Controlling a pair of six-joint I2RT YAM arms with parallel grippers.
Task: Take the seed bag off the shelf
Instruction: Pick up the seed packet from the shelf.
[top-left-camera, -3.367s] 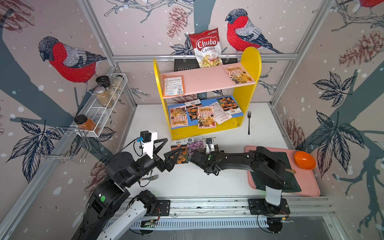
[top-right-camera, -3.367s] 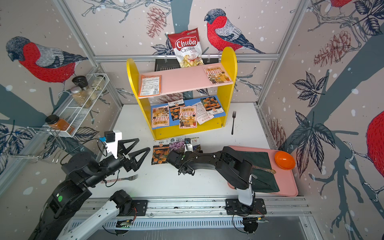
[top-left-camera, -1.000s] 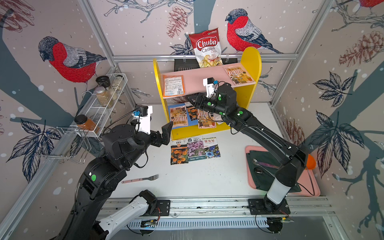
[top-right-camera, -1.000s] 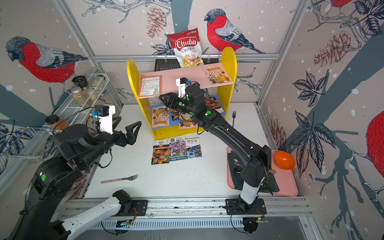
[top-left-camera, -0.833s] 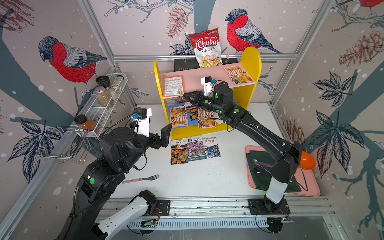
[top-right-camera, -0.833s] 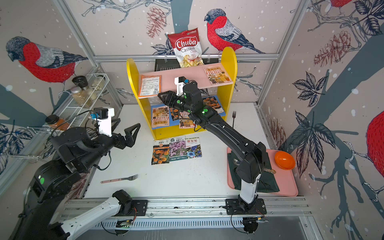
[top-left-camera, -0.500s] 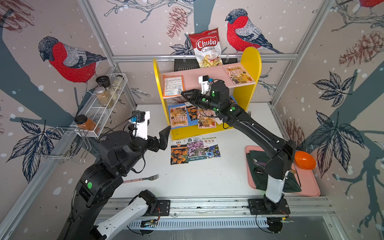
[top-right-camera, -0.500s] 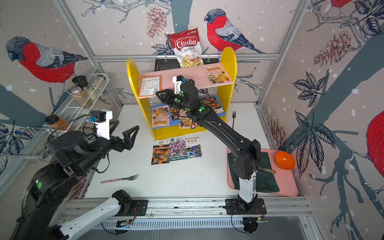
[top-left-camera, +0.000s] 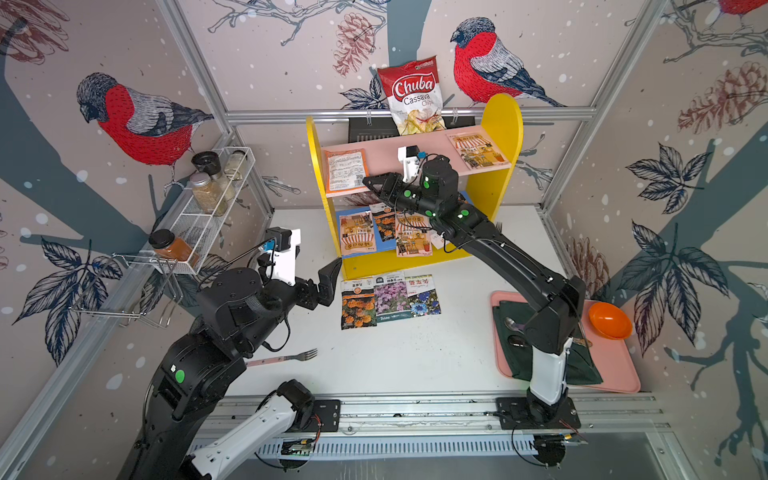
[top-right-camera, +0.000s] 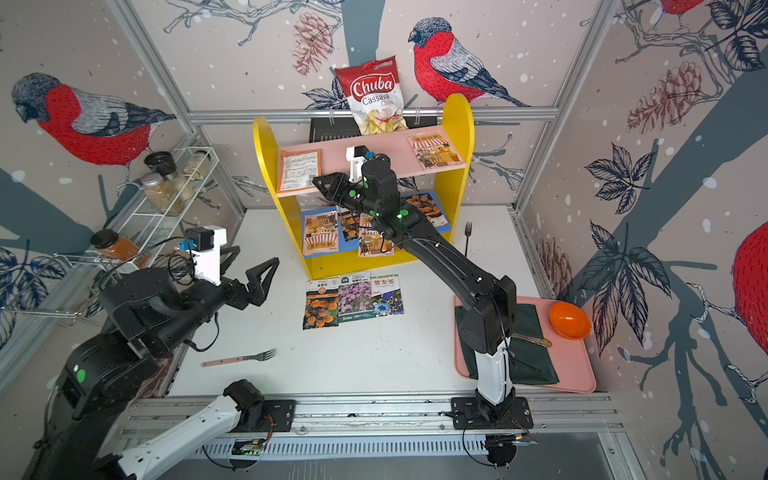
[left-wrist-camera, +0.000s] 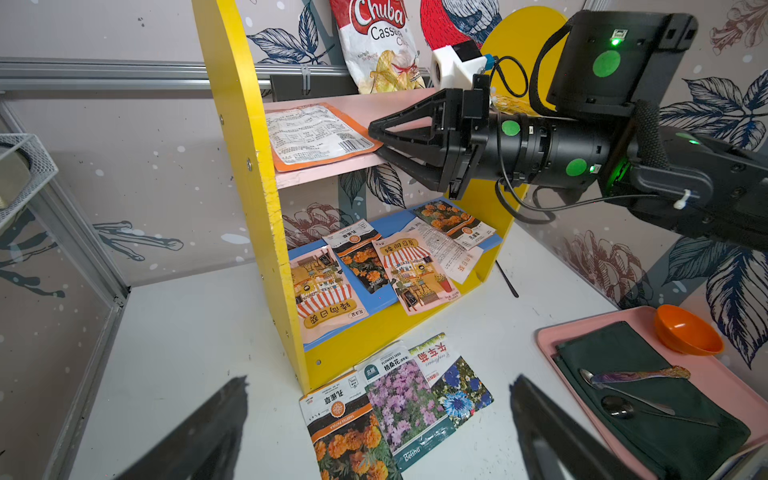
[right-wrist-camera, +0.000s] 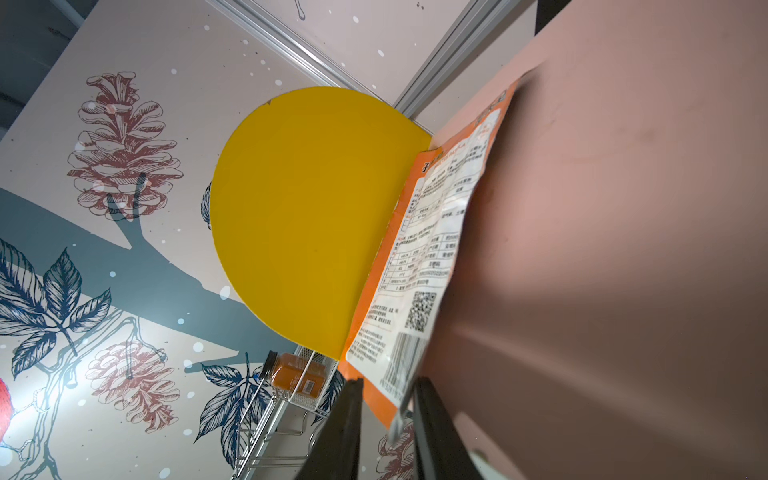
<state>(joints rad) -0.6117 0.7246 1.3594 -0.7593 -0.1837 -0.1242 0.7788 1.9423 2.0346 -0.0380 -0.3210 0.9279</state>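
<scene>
Notably, the right gripper (right-wrist-camera: 388, 380) straddles a corner of the seed bag (right-wrist-camera: 419, 257) on the shelf (top-left-camera: 503, 124); we cannot tell if it pinches; left gripper (top-right-camera: 254, 255) spread wide

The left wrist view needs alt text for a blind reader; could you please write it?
The right gripper straddles a corner of the orange-edged seed bag on the pink upper board of the yellow shelf, jaws not yet closed. More seed packets lie on its blue lower board and on the table.
</scene>
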